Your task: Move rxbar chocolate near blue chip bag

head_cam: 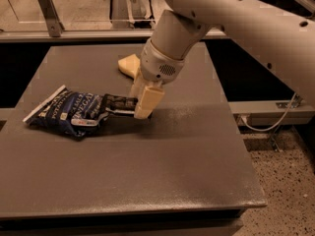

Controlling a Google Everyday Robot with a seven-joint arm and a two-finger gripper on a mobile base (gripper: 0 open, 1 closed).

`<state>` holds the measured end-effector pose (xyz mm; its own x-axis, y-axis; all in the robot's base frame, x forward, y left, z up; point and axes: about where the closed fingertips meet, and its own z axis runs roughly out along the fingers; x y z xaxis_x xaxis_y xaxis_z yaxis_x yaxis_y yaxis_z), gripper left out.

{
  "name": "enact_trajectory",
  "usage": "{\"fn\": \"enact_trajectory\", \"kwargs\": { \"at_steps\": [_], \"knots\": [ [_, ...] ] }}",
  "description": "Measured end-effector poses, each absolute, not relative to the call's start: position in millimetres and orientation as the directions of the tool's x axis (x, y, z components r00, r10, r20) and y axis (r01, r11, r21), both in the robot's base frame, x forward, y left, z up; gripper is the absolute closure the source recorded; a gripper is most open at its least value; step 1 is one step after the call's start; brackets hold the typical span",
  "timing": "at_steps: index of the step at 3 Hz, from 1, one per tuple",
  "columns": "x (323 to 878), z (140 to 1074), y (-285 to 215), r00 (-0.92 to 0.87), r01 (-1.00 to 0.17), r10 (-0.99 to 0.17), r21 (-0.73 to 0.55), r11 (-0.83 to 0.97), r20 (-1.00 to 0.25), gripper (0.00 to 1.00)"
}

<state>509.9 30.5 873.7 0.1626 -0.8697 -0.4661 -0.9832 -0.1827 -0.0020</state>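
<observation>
The end effector (141, 104), low over the grey surface (162, 161), grips one end of the glossy black rxbar chocolate (119, 103), its other end touching the crinkled blue chip bag (69, 113).

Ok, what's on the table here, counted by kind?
Chip bags: 1, the blue chip bag.
Snack bars: 1, the black chocolate bar, right beside the bag.
Sponges: 1, the yellow sponge.
Total: 3.
The gripper is down at the bar's end away from the bag.
</observation>
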Motion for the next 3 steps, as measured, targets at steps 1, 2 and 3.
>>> {"fn": "enact_trajectory", "kwargs": {
  "at_steps": [1,2,3],
  "knots": [
    [506,864,31,0.152,-0.985,-0.869,0.004,-0.174,-0.470,0.82],
    [501,854,23,0.119,-0.992,-0.874,-0.022,-0.124,-0.471,0.59],
    [501,853,25,0.121,-0.992,-0.874,-0.022,-0.125,-0.471,0.36]
  ]
}}
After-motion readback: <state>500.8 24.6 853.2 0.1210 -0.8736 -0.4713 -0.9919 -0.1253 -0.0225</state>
